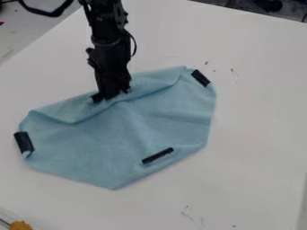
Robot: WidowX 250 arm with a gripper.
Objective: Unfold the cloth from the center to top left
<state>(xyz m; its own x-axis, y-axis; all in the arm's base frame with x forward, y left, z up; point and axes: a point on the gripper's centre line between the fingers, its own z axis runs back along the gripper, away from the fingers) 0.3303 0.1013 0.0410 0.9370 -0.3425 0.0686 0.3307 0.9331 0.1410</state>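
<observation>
Honestly, I can't tell whether the tool (111, 93) has the blue cloth (114, 139) pinched or merely touches its far edge. It lies partly folded on the white surface (258, 134); a shallow grip could slip, or a hard pull drag the whole cloth along.

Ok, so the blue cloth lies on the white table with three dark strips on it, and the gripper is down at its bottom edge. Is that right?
Not the edge: the camera view shows the gripper at the top edge of the blue cloth. The three dark strips and white table are right.
</observation>
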